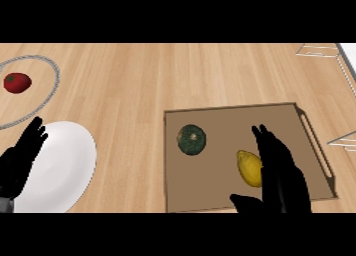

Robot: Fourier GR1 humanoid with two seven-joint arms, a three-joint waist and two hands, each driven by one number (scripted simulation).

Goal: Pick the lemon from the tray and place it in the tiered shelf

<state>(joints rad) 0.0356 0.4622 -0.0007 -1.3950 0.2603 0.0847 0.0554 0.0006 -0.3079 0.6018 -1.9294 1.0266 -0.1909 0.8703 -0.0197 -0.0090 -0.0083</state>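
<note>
Yellow oval lemon (pixel 248 168): lies in brown wooden tray (pixel 225 122), not yet grasped. Black right hand (pixel 284 175): fingers straight, just beside lemon. Black left hand (pixel 22 152): open, resting at left edge. White wire tiered shelf (pixel 351 141): far right. Judged: grasp, lift, carry and placement remain.

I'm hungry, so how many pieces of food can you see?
3. The lemon and a dark green round one lie on the tray; a red one sits inside the wire ring at upper left. The right robot hand may hide more.
</note>
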